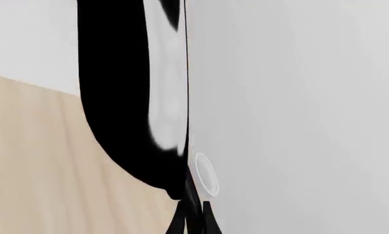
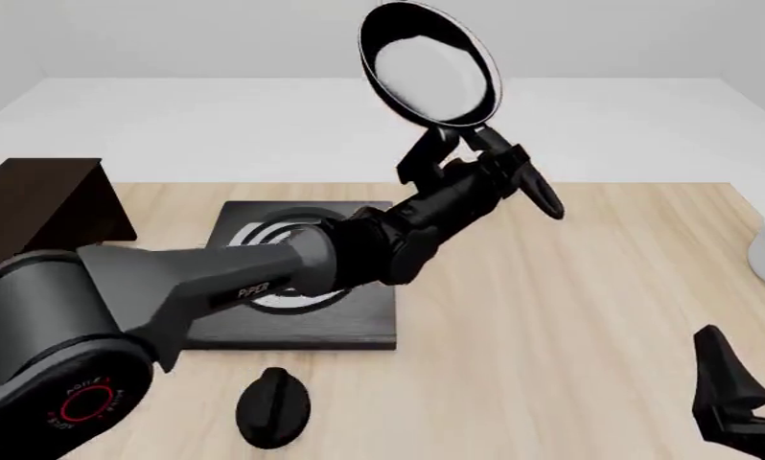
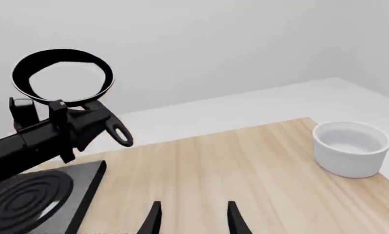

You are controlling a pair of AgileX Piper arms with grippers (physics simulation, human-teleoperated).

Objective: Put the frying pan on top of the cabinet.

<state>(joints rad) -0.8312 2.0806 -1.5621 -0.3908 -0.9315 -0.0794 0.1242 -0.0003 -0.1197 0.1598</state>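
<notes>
In the left wrist view the frying pan (image 1: 132,97) fills the picture, seen edge-on.

In the front view the left tool (image 2: 475,161) is closed on the handle, holding the pan high above the tabletop (image 2: 549,316). The cabinet (image 2: 37,206) stands well apart at the far left, so a long swing could let the pan turn or slip.

In the right wrist view the right tool (image 3: 191,217) is parted and holds nothing.

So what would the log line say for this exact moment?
left claw: shut on frying pan handle, pan lifted above table | right claw: open, idle | cabinet: top bare

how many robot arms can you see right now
2. The left arm reaches over the stove plate, its tool holding the frying pan aloft. The right tool sits low at the table's right.
</notes>
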